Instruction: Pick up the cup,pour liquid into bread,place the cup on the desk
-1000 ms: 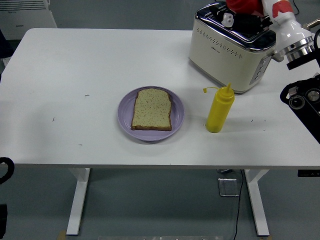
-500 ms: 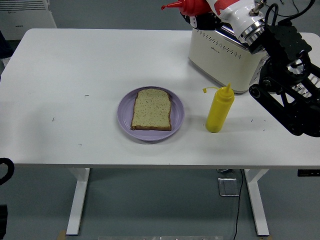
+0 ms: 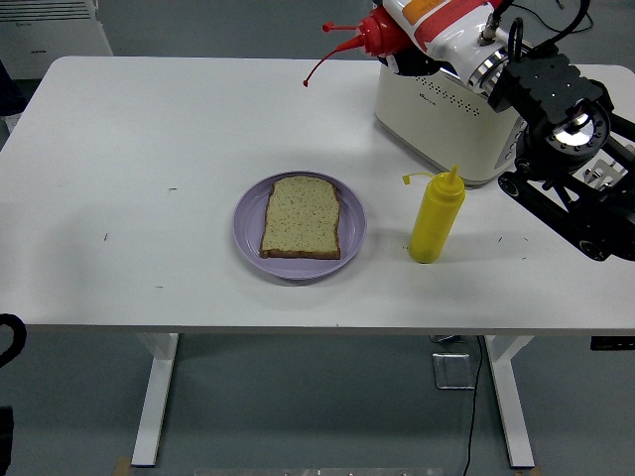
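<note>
Head view, with the purple plate [image 3: 248, 230] as landmark. Sits a little left of the middle of the white table [image 3: 119, 149], slightly nearer the near edge than the far one, bearing one slice of bread [image 3: 301, 216] laid flat and well inside the rim. Left of the plate, a wide bare stretch of tabletop out to the left edge, marked only by a few small dark specks. Beyond the plate, open tabletop up to the far edge. Just right of the plate, standing upright and apart from it, a yellow squeeze bottle [image 3: 436, 220] with its cap hanging off to the left. Beyond and right of the plate, a cream toaster [image 3: 442, 114] close to the far right corner, its front near the yellow bottle.

High above the table, up and right of the plate and over the toaster's far left corner, a red squeeze bottle [image 3: 383, 32] held tilted, nozzle pointing left, a thin red thread curving down from its tip. Gripped at its rear by the right hand [image 3: 448, 25], white and orange; fingers mostly hidden behind the bottle, apparently wrapped round it. Black right arm entering from the right edge, above the toaster's right end.

Left hand [image 3: 10, 335] only a dark sliver at the lower left edge, below the table's near edge; finger state cannot be told.
</note>
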You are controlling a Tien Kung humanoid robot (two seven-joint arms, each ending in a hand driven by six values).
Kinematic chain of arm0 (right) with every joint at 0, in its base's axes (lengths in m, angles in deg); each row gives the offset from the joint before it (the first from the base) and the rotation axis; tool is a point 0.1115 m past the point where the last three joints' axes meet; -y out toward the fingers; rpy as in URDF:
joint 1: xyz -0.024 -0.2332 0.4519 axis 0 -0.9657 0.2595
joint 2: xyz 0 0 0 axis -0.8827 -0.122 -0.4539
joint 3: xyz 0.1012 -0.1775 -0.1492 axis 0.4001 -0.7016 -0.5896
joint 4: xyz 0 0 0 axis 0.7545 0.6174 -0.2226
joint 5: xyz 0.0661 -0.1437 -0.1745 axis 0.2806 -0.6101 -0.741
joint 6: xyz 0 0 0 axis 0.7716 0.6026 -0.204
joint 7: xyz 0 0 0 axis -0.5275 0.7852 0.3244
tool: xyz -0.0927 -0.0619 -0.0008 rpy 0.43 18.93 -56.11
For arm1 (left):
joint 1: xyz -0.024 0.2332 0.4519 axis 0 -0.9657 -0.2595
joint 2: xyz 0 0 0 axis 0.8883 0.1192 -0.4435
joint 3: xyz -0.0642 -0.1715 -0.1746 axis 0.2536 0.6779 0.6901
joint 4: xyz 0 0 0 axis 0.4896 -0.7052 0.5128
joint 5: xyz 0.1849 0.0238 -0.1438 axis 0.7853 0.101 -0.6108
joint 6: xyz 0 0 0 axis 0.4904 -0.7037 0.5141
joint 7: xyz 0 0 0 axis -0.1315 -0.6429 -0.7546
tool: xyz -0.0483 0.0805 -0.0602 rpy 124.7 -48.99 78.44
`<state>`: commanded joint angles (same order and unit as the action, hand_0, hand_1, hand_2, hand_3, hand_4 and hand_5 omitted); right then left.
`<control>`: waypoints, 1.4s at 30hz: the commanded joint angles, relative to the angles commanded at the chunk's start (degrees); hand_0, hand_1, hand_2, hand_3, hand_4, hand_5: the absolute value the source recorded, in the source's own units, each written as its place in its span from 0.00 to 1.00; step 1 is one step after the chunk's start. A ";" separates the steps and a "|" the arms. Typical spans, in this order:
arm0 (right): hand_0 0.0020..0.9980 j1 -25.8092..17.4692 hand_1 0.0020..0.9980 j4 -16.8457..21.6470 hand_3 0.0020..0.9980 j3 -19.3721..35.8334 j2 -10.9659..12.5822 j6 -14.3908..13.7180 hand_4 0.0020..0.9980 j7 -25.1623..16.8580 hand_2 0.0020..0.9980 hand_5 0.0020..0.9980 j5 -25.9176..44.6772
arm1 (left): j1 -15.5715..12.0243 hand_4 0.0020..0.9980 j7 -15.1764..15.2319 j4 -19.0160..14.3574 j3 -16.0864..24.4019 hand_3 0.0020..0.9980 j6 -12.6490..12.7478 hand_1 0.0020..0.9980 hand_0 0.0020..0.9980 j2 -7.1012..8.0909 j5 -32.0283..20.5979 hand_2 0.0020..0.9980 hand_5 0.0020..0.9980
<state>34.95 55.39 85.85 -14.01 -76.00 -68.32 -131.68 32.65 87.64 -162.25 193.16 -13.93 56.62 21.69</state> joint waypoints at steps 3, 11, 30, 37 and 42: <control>0.00 0.34 0.00 0.41 0.16 0.64 -0.14 -0.50 0.73 -0.21 0.13 0.31 0.00 | -0.04 0.56 0.02 0.01 0.01 0.70 -0.01 0.78 0.80 0.02 0.00 0.78 1.00; 0.00 0.80 0.00 -1.25 0.16 -11.50 -0.84 0.95 0.71 0.18 0.13 0.31 0.00 | 0.06 0.56 0.04 -0.01 -0.02 0.70 -0.08 0.78 0.80 -0.04 0.03 0.78 1.00; 0.00 4.20 0.01 -2.21 0.16 -14.18 -1.10 5.45 0.71 2.41 0.13 0.31 0.00 | -0.64 0.56 0.07 0.13 0.03 0.70 -0.05 0.78 0.80 -0.13 -0.10 0.78 1.00; 0.00 4.01 0.01 -0.56 0.16 -9.91 -0.49 4.72 0.71 2.49 0.13 0.31 0.00 | -0.84 0.56 0.09 0.14 -0.03 0.70 0.01 0.78 0.80 -0.13 -0.12 0.78 1.00; 0.00 1.48 0.01 0.38 0.16 -2.29 -1.09 2.10 0.73 1.73 0.13 0.33 0.00 | -0.92 0.56 0.12 0.14 -0.18 0.70 0.02 0.77 0.80 -0.13 -0.12 0.78 1.00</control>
<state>36.43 55.77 83.57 -15.10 -73.90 -66.59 -131.68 31.73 87.76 -162.11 192.98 -13.91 56.48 21.56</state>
